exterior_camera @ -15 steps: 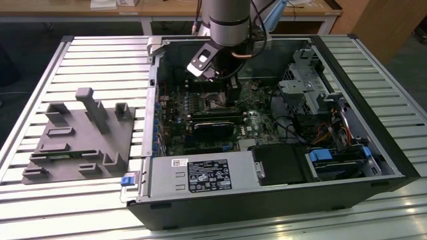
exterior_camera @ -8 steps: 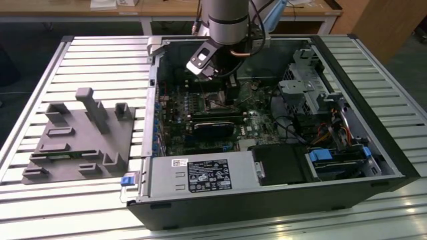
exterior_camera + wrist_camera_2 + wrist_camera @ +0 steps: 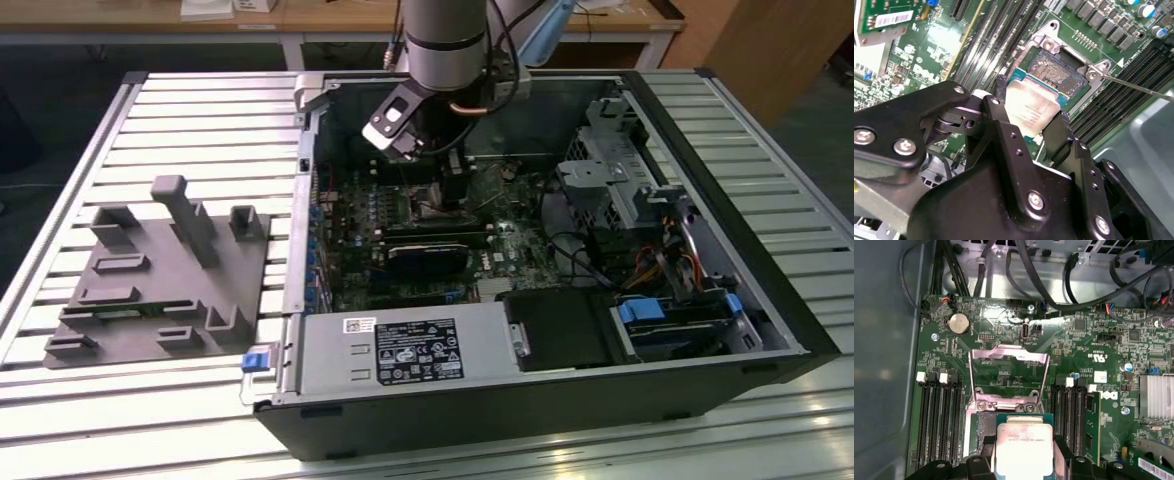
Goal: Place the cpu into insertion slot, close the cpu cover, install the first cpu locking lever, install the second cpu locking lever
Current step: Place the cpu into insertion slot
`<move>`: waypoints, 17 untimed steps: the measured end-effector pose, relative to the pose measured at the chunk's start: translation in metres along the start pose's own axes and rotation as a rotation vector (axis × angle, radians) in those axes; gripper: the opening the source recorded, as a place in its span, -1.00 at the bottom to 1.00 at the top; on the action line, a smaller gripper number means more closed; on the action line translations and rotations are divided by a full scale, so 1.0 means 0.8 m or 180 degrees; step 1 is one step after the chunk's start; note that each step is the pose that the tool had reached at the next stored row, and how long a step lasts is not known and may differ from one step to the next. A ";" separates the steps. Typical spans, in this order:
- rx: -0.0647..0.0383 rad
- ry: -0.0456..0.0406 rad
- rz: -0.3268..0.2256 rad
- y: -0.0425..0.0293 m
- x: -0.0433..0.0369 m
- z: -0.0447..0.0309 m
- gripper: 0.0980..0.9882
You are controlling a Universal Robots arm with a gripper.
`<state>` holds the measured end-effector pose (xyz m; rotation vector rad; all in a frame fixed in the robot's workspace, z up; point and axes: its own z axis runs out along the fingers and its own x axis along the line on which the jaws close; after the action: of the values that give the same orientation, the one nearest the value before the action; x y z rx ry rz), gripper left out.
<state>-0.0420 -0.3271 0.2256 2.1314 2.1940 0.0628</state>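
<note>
Gripping cpu [image 3: 1030, 109] | gripper [image 3: 1032, 103] clamped on it | dull silver-grey top, seemingly over insertion slot [image 3: 1058, 70]

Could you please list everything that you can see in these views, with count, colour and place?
cpu: one, silver-grey, gripped by the tool, partly over the insertion slot
insertion slot: one, dark, on the motherboard
cpu cover: one, silver, open, beside the slot
motherboard: one, green, inside the computer case
memory slots: several, black, flanking the insertion slot
coin battery: one, silver, on the motherboard
computer case: one, black, open, on the slatted table
fixture: one, grey, on the table at the exterior view's left
slatted table: one, silver, under everything
arm: one, grey, reaching into the case
tool: one, black, shut on the cpu
</note>
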 end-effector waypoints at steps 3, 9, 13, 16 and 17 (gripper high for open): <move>0.0001 -0.0001 0.0011 -0.0025 0.003 0.0022 0.00; 0.0000 -0.0001 0.0013 -0.0049 0.010 0.0083 0.00; 0.0001 -0.0002 0.0013 -0.0062 0.013 0.0123 0.00; 0.0000 -0.0001 0.0013 -0.0085 0.015 0.0148 0.00; 0.0000 -0.0001 0.0013 -0.0089 0.015 0.0161 0.00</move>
<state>-0.0483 -0.3154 0.2118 2.1358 2.1896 0.0626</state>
